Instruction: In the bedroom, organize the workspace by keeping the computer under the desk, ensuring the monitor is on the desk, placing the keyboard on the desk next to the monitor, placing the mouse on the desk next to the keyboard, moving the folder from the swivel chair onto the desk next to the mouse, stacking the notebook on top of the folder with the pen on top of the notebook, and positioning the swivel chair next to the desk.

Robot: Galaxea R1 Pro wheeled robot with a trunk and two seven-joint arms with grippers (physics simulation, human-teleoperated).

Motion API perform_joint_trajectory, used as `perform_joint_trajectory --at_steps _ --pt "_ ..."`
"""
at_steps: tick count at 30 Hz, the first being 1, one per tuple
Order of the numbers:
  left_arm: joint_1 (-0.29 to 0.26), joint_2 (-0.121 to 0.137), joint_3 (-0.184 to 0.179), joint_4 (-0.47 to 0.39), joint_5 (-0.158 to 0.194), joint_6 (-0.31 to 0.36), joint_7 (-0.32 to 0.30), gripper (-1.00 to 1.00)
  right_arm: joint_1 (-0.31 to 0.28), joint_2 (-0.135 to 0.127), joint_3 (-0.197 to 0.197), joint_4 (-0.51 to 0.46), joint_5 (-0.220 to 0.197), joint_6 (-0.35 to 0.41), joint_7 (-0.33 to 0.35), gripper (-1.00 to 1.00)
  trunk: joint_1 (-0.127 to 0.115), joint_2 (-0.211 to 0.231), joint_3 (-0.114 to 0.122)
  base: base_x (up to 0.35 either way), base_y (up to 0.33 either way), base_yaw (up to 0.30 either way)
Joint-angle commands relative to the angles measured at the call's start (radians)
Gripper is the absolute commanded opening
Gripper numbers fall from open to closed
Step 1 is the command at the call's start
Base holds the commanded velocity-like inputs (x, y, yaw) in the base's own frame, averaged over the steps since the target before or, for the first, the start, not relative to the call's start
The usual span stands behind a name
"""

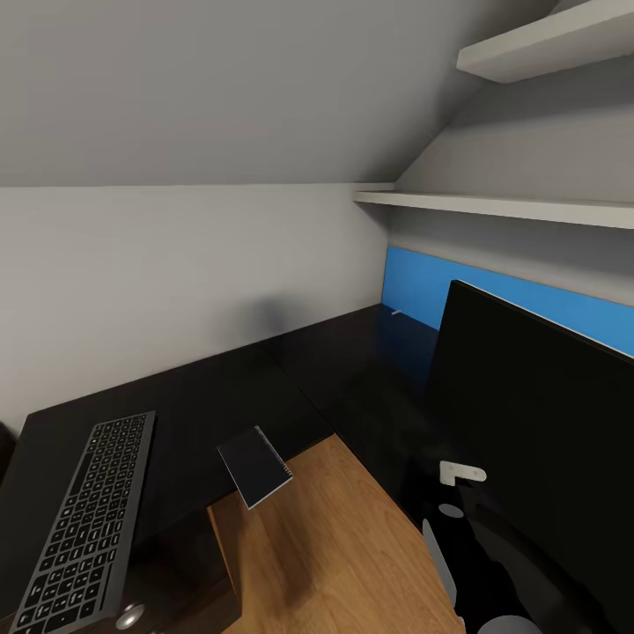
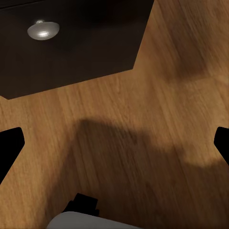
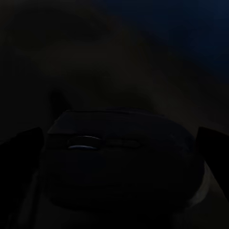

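Note:
The black-topped desk [image 1: 220, 387] runs along the wall, with its blue back panel [image 1: 414, 286] at the right. On its left part lies the black keyboard [image 1: 88, 519]. The small grey notebook [image 1: 255, 465] juts out over the desk's inner edge. At the right the black monitor [image 1: 537, 414] stands on the desk. A tiny pale stick, apparently the pen [image 1: 394, 311], lies by the blue panel. In the dim right wrist view my right gripper [image 3: 119, 143] holds the dark mouse [image 3: 119, 162] between its fingers. Over the wood floor my left gripper [image 2: 114, 143] hangs open and holds nothing.
The dark drawer unit [image 2: 71, 47] with a silver knob [image 2: 43, 30] stands under the desk beside the left gripper. Wood floor [image 1: 326, 546] fills the desk's inner corner. White shelves [image 1: 493, 204] hang above the monitor. A pale grey rounded part [image 2: 90, 220] lies below the left gripper.

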Motion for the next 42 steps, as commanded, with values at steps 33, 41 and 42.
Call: perform_joint_trajectory --at_steps 33,41,42 --pt "-0.001 0.0 -0.003 0.0 -0.002 -0.003 0.003 1.0 0.0 0.005 0.002 -0.007 0.002 0.007 -0.001 -1.0 0.0 -0.001 -0.001 0.0 0.0 0.0" --pt "-0.001 0.0 -0.003 0.0 -0.002 -0.003 0.003 1.0 0.0 0.007 0.004 -0.006 0.002 0.006 -0.001 -1.0 0.0 -0.001 -0.001 0.0 0.0 0.0" --pt "-0.001 0.0 -0.004 0.0 -0.003 -0.003 0.003 1.0 0.0 0.007 0.004 -0.007 0.002 0.006 -0.001 -1.0 0.0 -0.001 -0.001 0.0 0.0 0.0"
